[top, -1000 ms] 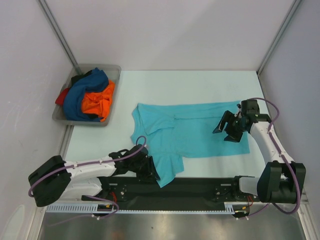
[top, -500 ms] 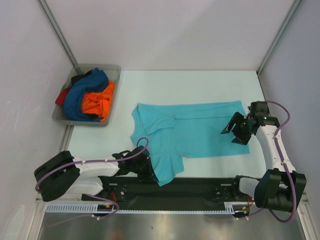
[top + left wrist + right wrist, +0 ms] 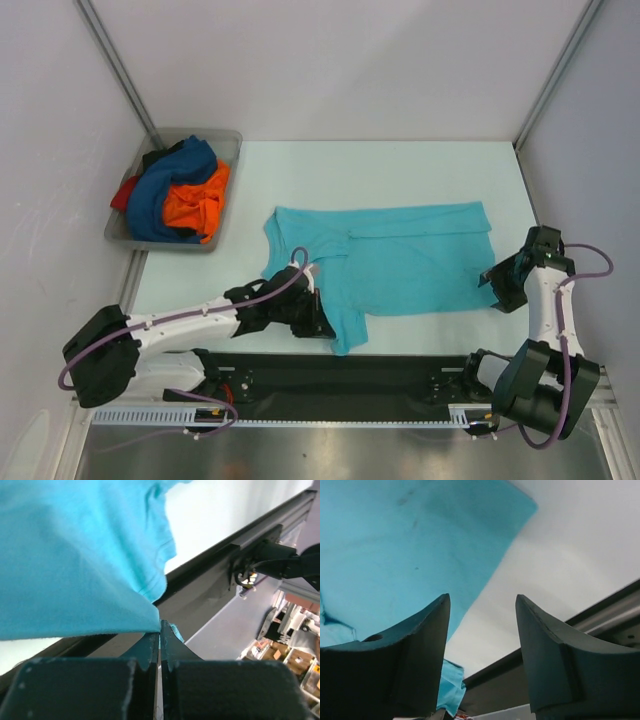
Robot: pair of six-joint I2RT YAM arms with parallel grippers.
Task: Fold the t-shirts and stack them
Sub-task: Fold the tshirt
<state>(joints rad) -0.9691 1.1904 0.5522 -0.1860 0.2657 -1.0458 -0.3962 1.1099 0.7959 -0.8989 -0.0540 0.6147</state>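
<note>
Overhead, at about 10 o'clock on the pale table (image 3: 400, 170), a grey tray (image 3: 225, 142) holds a heap of cloth. A dark blue t-shirt (image 3: 165, 195) takes up most of it, an orange t-shirt (image 3: 197, 205) lies on top toward the tray's 3 o'clock side, and a red t-shirt (image 3: 124, 192) peeks out at its 9 o'clock edge. Near the middle of the table the turquoise t-shirt (image 3: 400, 265) is spread out with its long side running from 9 to 3 o'clock, and a flap lies doubled over along its 12 o'clock edge. The left gripper (image 3: 318, 322) sits at the shirt's 7 o'clock corner. In the left wrist view its fingers (image 3: 145, 650) are pressed together with the turquoise hem pinched at their tips, and the cloth rises away from them above the black rail (image 3: 220, 575) at the table's near edge. The right gripper (image 3: 505, 285) is at the shirt's 4 o'clock corner, just beside its 3 o'clock edge. In the right wrist view its fingers (image 3: 410, 655) stand wide apart with nothing between them, one over the turquoise cloth and the other over bare table.
</note>
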